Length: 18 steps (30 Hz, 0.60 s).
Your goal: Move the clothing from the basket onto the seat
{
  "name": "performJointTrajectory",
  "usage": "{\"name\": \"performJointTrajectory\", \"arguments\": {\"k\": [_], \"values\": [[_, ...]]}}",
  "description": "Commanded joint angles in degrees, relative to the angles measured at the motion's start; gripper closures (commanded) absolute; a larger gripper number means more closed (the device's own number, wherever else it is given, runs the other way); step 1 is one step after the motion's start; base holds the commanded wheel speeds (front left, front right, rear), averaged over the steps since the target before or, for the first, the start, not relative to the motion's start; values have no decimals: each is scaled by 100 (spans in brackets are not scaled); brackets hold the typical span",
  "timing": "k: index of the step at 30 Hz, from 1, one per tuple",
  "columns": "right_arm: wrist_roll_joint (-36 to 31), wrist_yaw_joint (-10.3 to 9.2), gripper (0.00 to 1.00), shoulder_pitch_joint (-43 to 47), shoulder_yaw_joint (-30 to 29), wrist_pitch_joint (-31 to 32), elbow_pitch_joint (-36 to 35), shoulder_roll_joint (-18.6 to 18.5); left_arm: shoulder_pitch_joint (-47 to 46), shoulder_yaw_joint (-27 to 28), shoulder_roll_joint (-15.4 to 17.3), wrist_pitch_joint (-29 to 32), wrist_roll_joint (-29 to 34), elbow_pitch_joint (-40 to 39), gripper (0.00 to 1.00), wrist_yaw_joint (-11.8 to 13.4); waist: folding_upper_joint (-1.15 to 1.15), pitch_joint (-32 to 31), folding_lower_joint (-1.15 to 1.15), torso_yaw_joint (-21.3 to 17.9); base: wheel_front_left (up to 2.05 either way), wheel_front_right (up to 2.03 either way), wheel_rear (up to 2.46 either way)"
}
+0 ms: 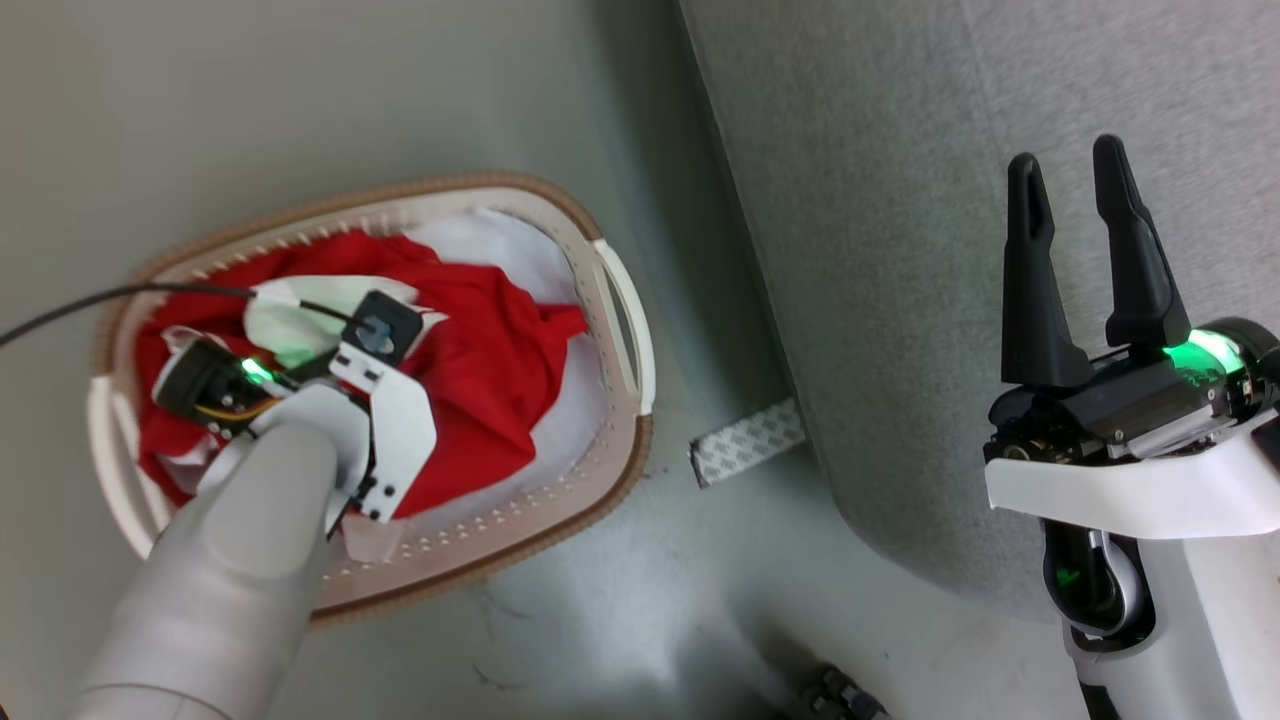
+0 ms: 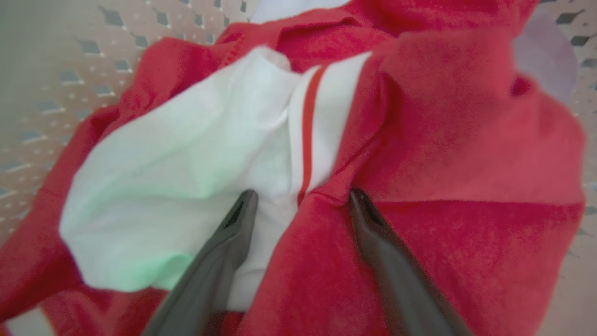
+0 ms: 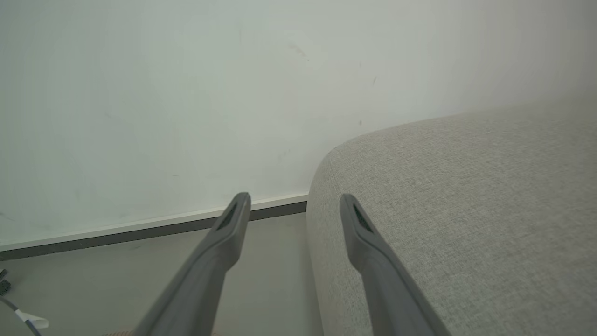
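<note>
The red clothing [image 1: 480,340] with white panels lies heaped in the cream basket [image 1: 628,330], which stands on the floor at the left of the head view. My left arm [image 1: 270,480] reaches down into the basket, its wrist covering the fingers. In the left wrist view my left gripper [image 2: 302,196] is open, its fingertips pressed into the clothing [image 2: 443,140] astride a fold where a white striped panel [image 2: 186,154] meets red. My right gripper [image 1: 1065,160] hangs open and empty over the grey seat [image 1: 900,250], with its fingers [image 3: 224,242] near the seat's rounded edge [image 3: 466,210].
A pale liner cloth [image 1: 510,245] shows under the clothing. A grey patterned strip [image 1: 747,443] lies on the floor between basket and seat. A thin black cable [image 1: 100,300] runs from my left wrist over the basket rim. Behind the seat stands a wall with a baseboard [image 3: 140,231].
</note>
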Motion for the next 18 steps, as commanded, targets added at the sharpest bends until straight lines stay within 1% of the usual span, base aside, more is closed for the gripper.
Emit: {"name": "performJointTrajectory", "arguments": {"k": [1, 5, 6, 7, 9, 12, 15, 18], "values": [[25, -12, 0, -89, 16, -2, -69, -2, -98, -27, 39, 41, 73, 57, 0, 42, 0, 373, -1, -165, 0, 0, 0], [-39, -12, 0, -98, 50, -2, -143, -2, -215, -75, 69, -87, 98, 234, 0, 110, 0, 485, -1, -113, 0, 0, 0], [-52, -12, 0, -94, 56, -2, -135, -4, -219, -69, 60, -118, 55, 292, 86, 101, 0, 487, -1, -109, 0, 0, 0], [-61, -12, 0, -90, 64, -2, -120, -5, -220, -60, 52, -171, 6, 342, 100, 82, 0, 479, -1, -110, 0, 0, 0], [-93, -12, 0, -61, 70, -3, -56, -6, -216, -70, 4, -300, -42, 387, 100, 80, 0, 399, -1, -91, 0, 0, 0], [-180, -12, 0, 53, 25, -2, 60, -6, -153, -69, -126, -576, -144, 407, 100, 54, 0, 148, -1, 35, 0, 0, 0], [-298, -12, 0, 202, -35, -2, 201, -8, -40, -27, -289, -916, -313, 424, 100, 38, 0, -228, -1, 200, 0, 0, 0], [-444, -12, 0, 382, -123, -2, 362, -8, 181, 74, -495, -1366, -513, 418, 100, 64, 0, -768, -1, 381, 0, 0, 0]]}}
